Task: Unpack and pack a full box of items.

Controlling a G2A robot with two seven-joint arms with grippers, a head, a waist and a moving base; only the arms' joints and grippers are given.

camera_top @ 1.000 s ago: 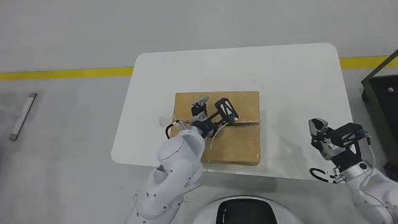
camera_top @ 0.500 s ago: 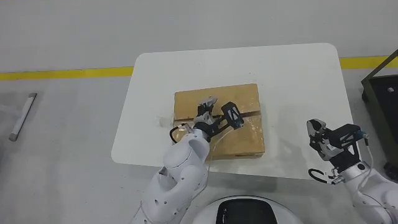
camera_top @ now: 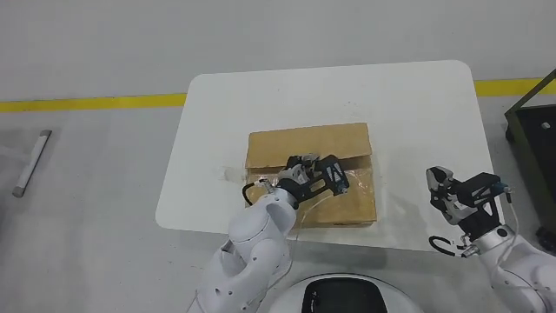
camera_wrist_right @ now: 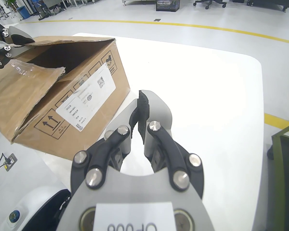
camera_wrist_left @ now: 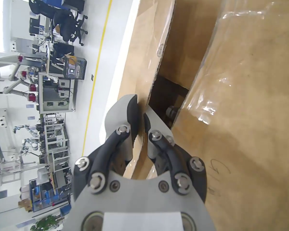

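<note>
Starting on the left side of the white desk (camera_top: 408, 113), we find the left pincer (camera_wrist_left: 140, 111) over the middle of the cardboard box (camera_top: 313, 143), its two fingers clamped together on the free edge of the far top flap (camera_wrist_left: 147, 37). That flap is tilted upward, so a dark gap shows between it and the near top flap (camera_wrist_left: 243, 73), which sags and carries wrinkled clear tape (camera_wrist_left: 207, 111) along its torn edge. Through the gap we glimpse a small dark object (camera_wrist_left: 171, 112) inside the box, but we cannot tell what it is. The box itself rests flat on the desk, near the front edge and roughly midway across, with a white label (camera_wrist_right: 86, 97) and printed handling arrows on the side wall that faces right. Farther right, well apart from the box, the right pincer (camera_wrist_right: 141, 111) hangs above the desk's front right corner area, its fingers pressed together with nothing between them. Past the desk's right edge we see the corner of a dark green cart (camera_top: 534, 135) standing on the floor.
</note>
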